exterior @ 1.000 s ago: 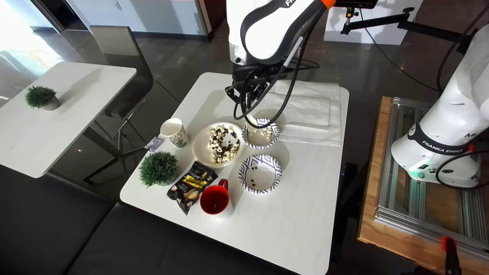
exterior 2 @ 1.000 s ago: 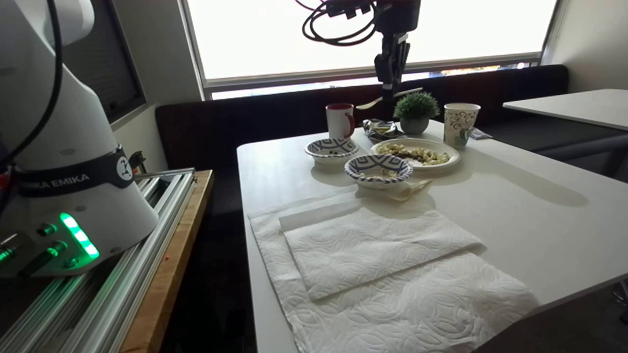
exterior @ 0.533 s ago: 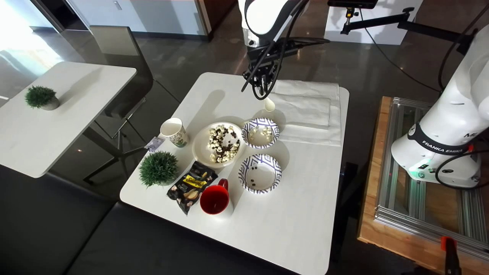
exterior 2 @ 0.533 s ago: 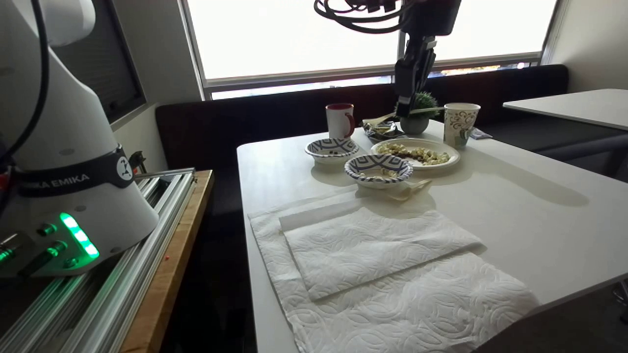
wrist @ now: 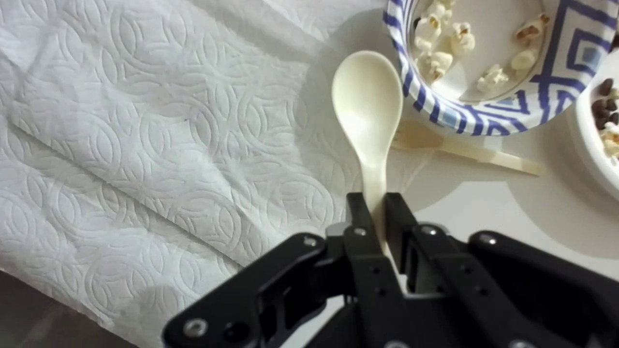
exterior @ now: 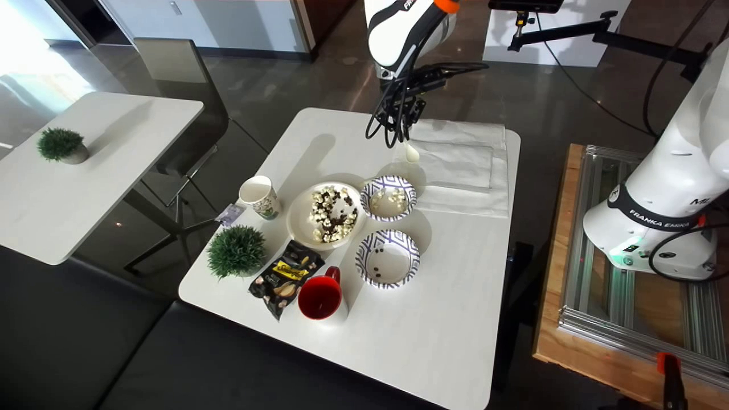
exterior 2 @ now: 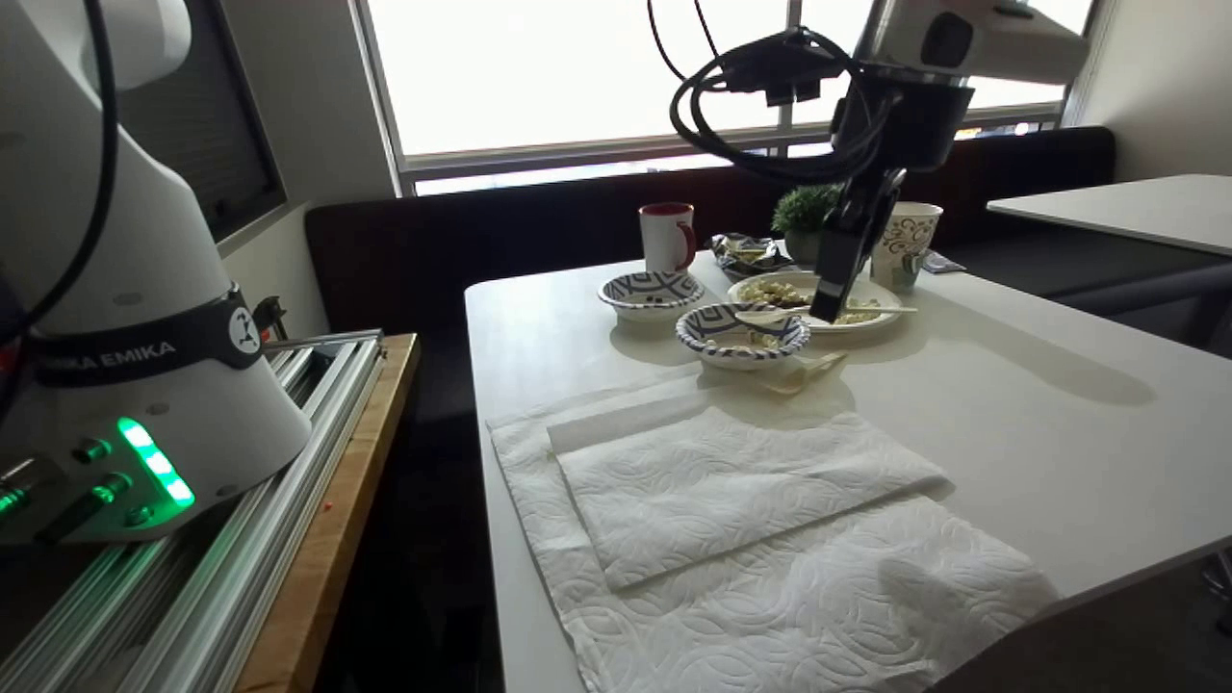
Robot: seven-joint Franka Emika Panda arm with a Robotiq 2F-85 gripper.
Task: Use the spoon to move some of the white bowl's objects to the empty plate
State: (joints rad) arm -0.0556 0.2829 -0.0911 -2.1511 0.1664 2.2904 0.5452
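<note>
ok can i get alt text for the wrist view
A black pincer grips an empty cream spoon. At upper right, a blue-patterned bowl holds popcorn, with a fork beside it; paper towels lie at left, and a white bowl shows partly at right.

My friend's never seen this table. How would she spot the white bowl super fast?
Find the white table holding paper towels. The white bowl sits between the paper cup and the two blue-patterned bowls. It's the widest, has no blue pattern, and holds the most popcorn, mixed with dark bits.
</note>
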